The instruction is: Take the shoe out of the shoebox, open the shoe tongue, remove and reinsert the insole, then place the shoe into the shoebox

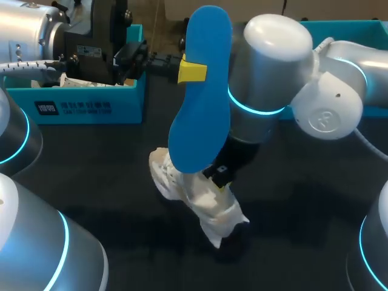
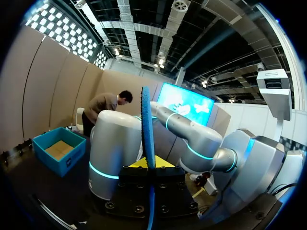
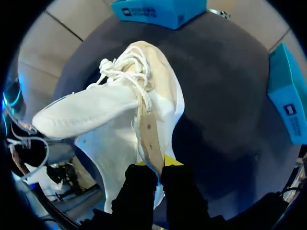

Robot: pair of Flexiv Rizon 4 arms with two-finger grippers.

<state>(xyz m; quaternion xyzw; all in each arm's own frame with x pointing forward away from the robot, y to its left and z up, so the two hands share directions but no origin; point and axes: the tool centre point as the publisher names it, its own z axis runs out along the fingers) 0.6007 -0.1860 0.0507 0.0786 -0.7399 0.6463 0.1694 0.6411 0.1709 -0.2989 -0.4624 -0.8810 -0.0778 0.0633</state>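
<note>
My left gripper (image 1: 193,71) is raised above the table and shut on a blue insole (image 1: 200,91), which hangs upright with its long side vertical. In the left wrist view the insole (image 2: 147,120) shows edge-on, pinched between the yellow tips of the left gripper (image 2: 149,165). A white lace-up shoe (image 1: 197,197) is held tilted above the dark table below the insole. My right gripper (image 1: 222,183) comes down onto it and is shut on the rim of its opening. In the right wrist view the shoe (image 3: 120,110) has its tongue folded out, and the right gripper (image 3: 156,165) clamps the tan inner edge.
A teal shoebox (image 1: 91,106) stands at the back left, behind my left arm. A second teal box (image 1: 348,27) sits at the back right, behind my right arm's elbow (image 1: 273,60). Dark tabletop (image 1: 303,200) lies bare around the shoe.
</note>
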